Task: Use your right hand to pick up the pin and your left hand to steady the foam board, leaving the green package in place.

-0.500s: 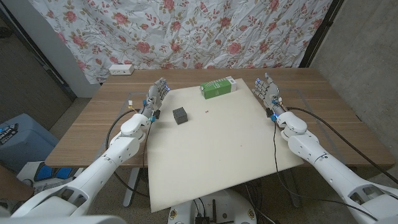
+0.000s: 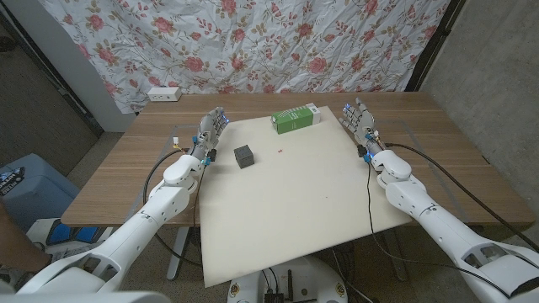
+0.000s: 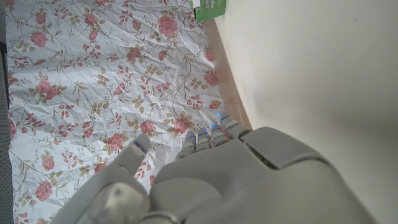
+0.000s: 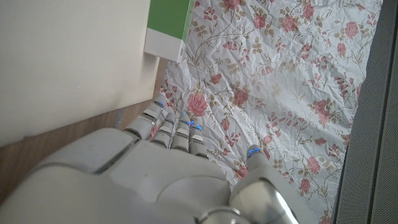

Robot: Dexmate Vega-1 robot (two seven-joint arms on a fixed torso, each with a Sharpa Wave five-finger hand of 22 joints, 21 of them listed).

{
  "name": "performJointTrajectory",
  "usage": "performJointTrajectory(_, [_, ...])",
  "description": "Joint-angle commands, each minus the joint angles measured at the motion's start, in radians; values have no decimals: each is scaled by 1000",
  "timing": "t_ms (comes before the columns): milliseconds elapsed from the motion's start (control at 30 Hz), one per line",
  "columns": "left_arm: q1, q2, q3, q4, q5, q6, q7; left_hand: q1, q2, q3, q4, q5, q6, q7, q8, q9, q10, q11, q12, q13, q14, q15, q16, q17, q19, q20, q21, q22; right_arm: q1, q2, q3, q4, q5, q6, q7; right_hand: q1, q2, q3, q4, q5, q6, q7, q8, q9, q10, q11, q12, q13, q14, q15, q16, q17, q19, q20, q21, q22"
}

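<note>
With both hands empty, fingers apart, my worry is the tiny red pin point(image 2: 279, 152) mid-frame on the foam board point(image 2: 295, 202): my right hand point(image 2: 360, 126) could nudge the green package point(image 2: 295, 118) just above it.

Head camera looks down the table; wrist cameras share its floral curtain point(image 2: 278, 42).

Wooden table point(image 2: 126, 164) carried a white foam board point(image 2: 295, 194), which overhung the near edge. A white power strip point(image 2: 163, 93) lay at the far left corner. Cables point(image 2: 175, 143) lay left of the board.
</note>
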Motion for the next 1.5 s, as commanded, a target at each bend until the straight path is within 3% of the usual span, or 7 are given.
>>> performJointTrajectory(33, [-6,13,3,-16,23,14,21,9,89,7,-6,5,3,3,5,3,3,-2,4,4,5,-2,6,2,2,-8,10,4,23,-53,-37,-50,-99,-58,-39,5,10,6,-5,4,10,-1,4,5,13,-3,4,2,14,-1,6,0,18,-3,8,3])
performJointTrajectory(367, [15,25,0,-57,36,24,57,12,87,8,-12,5,8,-4,6,3,10,-6,5,3,8,-4,4,1,8,-10,12,4,23,-86,-52,-81,-154,-53,-48,14,13,11,-13,4,13,-1,5,5,16,-7,4,2,12,-6,5,-6,14,-6,6,3])
performJointTrajectory(567, [21,29,-1,-71,38,32,65,14,87,9,-16,5,11,-10,7,3,19,-9,8,3,13,-8,5,0,12,-10,12,4,20,-114,-62,-129,-219,-56,-81,22,17,15,-19,4,13,-4,5,5,19,-11,5,2,11,-9,6,-9,11,-10,4,3])
performJointTrajectory(700, [23,28,2,-79,55,21,77,15,88,11,-20,5,26,-19,11,4,37,-23,12,3,25,-13,7,1,30,1,17,4,17,-121,-68,-156,-258,-56,-107,34,23,21,-29,2,27,-2,10,6,46,0,14,3,32,-12,15,-15,16,-15,6,3])
performJointTrajectory(1067, [62,44,-6,-145,71,44,133,16,87,12,-23,4,38,-22,12,4,55,-31,14,3,43,-25,10,1,38,-9,18,4,20,-171,-101,-215,-397,-77,-138,50,22,27,-46,-1,28,-8,9,6,43,-5,11,3,32,-15,14,-22,9,-18,2,2])
performJointTrajectory(1500, [82,46,-7,-178,90,48,166,17,87,14,-27,4,47,-24,12,4,62,-32,13,3,51,-28,8,1,44,-12,17,4,20,-221,-126,-286,-541,-113,-169,80,14,34,-82,-12,38,-49,10,7,19,-11,0,4,5,-7,3,-37,-37,-15,-8,2])
